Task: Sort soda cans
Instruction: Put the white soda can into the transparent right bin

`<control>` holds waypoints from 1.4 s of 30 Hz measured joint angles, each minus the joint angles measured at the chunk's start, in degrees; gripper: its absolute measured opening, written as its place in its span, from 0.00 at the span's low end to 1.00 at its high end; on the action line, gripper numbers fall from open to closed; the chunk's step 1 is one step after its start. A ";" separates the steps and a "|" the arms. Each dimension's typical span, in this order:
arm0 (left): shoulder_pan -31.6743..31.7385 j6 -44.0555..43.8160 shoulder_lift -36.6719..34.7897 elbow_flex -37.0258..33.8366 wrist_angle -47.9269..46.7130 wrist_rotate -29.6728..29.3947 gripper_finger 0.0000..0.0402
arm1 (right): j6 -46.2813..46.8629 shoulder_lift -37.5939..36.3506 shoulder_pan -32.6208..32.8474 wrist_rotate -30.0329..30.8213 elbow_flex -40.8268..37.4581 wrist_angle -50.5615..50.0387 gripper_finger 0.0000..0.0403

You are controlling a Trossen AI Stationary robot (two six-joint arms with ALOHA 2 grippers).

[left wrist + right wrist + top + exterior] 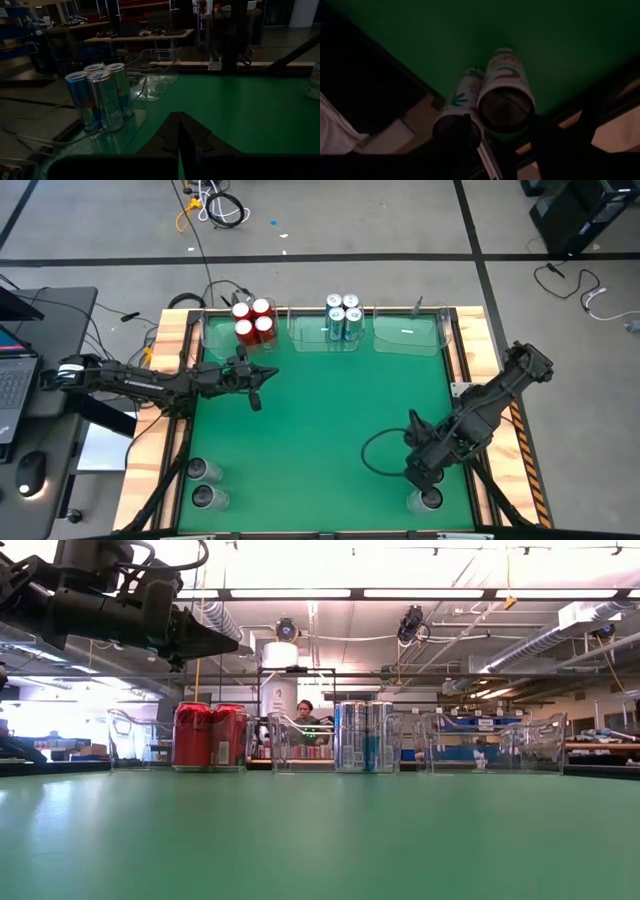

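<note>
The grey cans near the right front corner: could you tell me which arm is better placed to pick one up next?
Right. The right gripper hangs directly over the grey cans, while the left gripper is across the table beside the red cans.

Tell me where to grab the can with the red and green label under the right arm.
Take the can by its round side wall, just below the rim, coming straight down from above. It stands upright with its top facing the right gripper. Close across the two sides that face away from the second can, which stands close beside it.

Left hand (256,383) hovers mid-table (fingers together); right hand (424,483) hangs low.
</note>
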 joint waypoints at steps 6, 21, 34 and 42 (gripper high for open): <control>0.00 -0.09 0.00 0.00 -0.05 0.00 0.01 | 3.89 0.00 1.75 0.18 0.00 0.04 0.72; 0.00 -0.22 0.00 0.00 -1.91 -0.02 0.01 | 6.62 0.00 2.44 -0.31 -9.11 7.48 0.92; 0.00 -0.26 0.00 0.00 -1.86 -0.02 0.01 | 5.15 0.00 2.44 -0.39 -15.23 11.60 0.82; 0.00 -0.26 0.00 0.00 -1.88 -0.02 0.01 | 0.67 -0.02 0.66 -0.80 -15.67 10.30 0.55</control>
